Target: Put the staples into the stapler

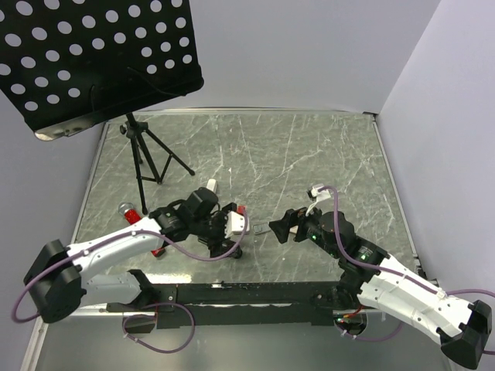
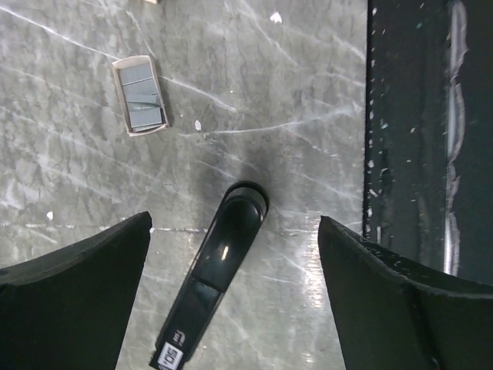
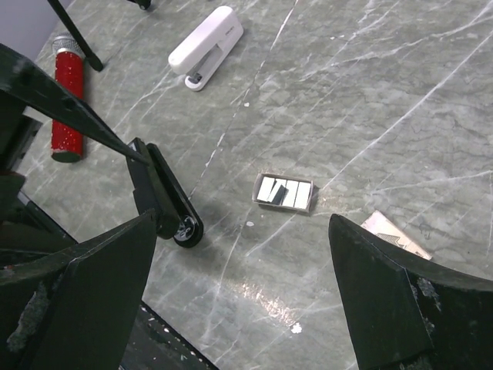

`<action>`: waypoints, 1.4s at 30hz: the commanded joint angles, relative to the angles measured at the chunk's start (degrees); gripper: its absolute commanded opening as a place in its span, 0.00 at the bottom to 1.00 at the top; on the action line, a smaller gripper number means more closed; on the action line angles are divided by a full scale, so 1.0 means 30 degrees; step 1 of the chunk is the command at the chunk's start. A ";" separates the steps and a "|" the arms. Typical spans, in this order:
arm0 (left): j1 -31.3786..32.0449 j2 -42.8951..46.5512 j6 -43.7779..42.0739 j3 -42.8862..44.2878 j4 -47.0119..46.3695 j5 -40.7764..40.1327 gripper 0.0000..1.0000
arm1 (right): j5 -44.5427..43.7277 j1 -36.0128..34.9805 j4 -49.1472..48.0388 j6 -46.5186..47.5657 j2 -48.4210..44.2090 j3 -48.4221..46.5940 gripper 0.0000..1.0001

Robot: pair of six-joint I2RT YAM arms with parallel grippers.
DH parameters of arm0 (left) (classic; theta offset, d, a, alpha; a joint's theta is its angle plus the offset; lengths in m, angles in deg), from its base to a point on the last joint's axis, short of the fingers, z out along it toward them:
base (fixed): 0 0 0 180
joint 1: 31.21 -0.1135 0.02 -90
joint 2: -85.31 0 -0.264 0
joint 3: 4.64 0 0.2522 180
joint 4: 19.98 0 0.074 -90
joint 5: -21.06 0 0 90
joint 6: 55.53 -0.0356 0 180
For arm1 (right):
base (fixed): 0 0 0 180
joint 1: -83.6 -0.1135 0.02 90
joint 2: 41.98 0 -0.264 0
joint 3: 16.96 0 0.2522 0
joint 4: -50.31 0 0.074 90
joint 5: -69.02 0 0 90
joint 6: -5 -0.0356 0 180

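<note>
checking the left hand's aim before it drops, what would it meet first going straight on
Most likely the black stapler, which lies between the open fingers of the left hand in its wrist view. Nothing shows in between, though depth is hard to judge. The staples sit off to one side.

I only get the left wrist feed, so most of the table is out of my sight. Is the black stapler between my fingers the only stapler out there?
Observer: No. A white stapler lies farther out on the table, apart from the black stapler.
Operator: Is the right gripper holding anything?
Observer: No. The right gripper is open and empty, pointed toward the open tray of staples.
Operator: Any staples besides that tray?
Observer: A pale printed box lies near the tray, partly hidden behind one of that gripper's fingers.
</note>
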 commanded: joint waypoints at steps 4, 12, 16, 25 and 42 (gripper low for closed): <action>0.0558 -0.2286 -0.2011 0.1679 0.0754 -0.0459 0.86 | -0.0046 0.0072 -0.0932 -0.0328 -0.0064 0.0086 1.00; 0.0852 -0.4309 -0.3301 0.2119 0.1751 -0.1219 0.79 | -0.0222 0.0102 -0.0932 -0.0035 0.0375 -0.0090 1.00; 0.0969 -0.4894 -0.3448 0.2324 0.1635 -0.1367 0.72 | -0.0017 0.0218 -0.1049 -0.0093 0.0580 -0.0119 1.00; 0.1057 -0.5453 -0.3038 0.2471 0.1371 -0.0811 0.45 | 0.0451 0.0336 -0.1195 -0.0210 0.1108 -0.0295 1.00; 0.1028 -0.0270 0.3930 0.0100 -0.5363 -0.1395 0.01 | 0.1682 0.0687 0.0180 -0.1762 0.3684 -0.2286 0.93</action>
